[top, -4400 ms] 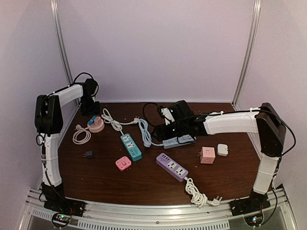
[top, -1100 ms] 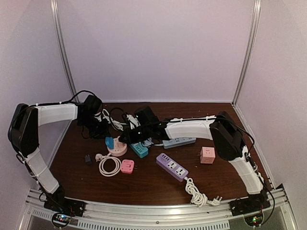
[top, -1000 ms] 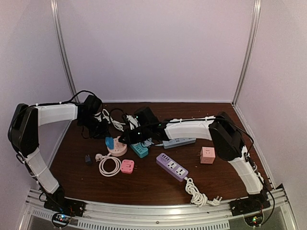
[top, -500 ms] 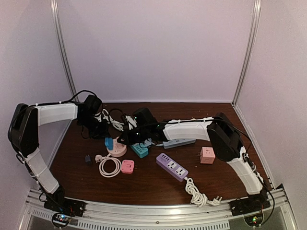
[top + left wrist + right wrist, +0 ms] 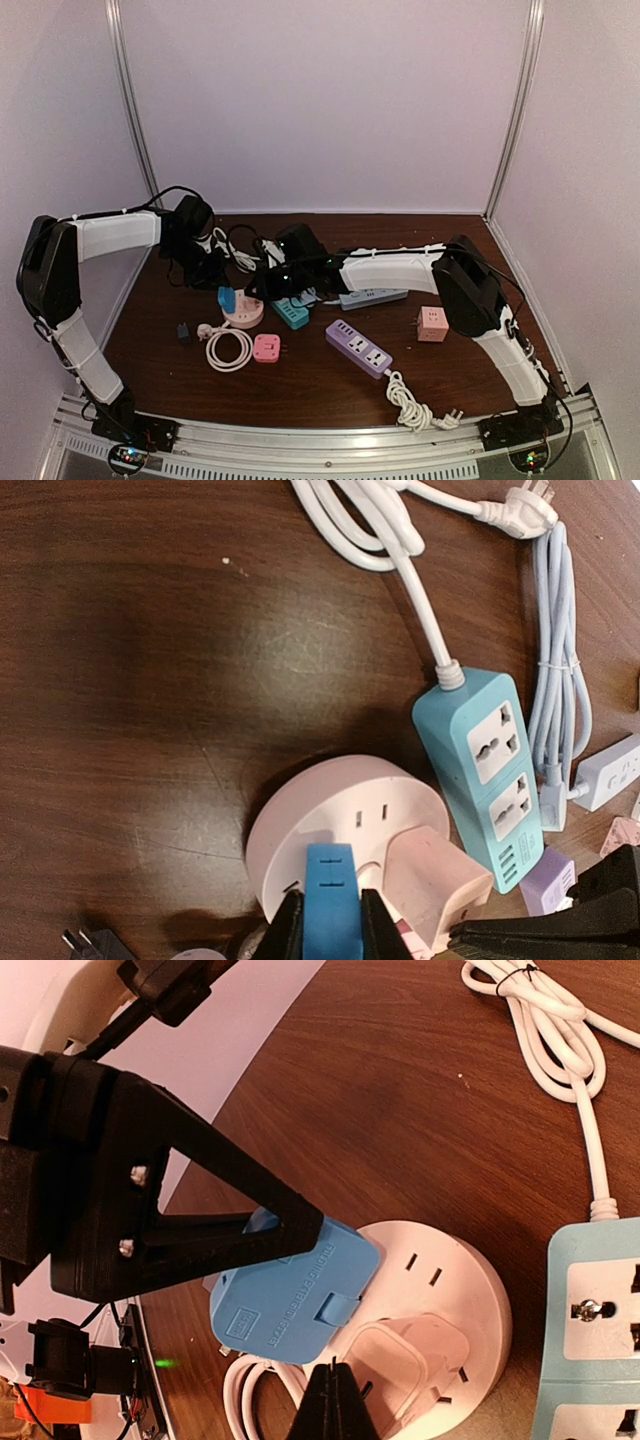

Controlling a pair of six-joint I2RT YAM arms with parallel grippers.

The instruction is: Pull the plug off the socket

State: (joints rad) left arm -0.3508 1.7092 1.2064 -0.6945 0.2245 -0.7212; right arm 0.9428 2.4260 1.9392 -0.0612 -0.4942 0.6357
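Observation:
A round pink socket [image 5: 247, 313] [image 5: 340, 810] [image 5: 455, 1280] lies on the brown table left of centre. A blue plug [image 5: 227, 298] [image 5: 330, 895] [image 5: 290, 1305] stands in its left side, next to a pale pink adapter [image 5: 435, 885] [image 5: 415, 1360]. My left gripper [image 5: 216, 280] [image 5: 330, 935] is shut on the blue plug, with a black finger on each flat side. My right gripper [image 5: 256, 292] [image 5: 335, 1405] is shut, its tips pressed together and holding nothing. They sit at the socket beside the pink adapter. I cannot tell if the plug's pins are still seated.
A teal power strip [image 5: 291, 313] [image 5: 490, 770] lies just right of the socket, with a grey-blue strip [image 5: 372, 297] behind it. Nearer are a purple strip [image 5: 358, 348], a pink cube [image 5: 432, 324], a small pink adapter [image 5: 264, 347], a coiled white cable [image 5: 228, 347] and a black plug [image 5: 184, 331].
My right gripper's tips have closed fully and that arm has moved left to the socket. The left gripper has closed on the blue plug.

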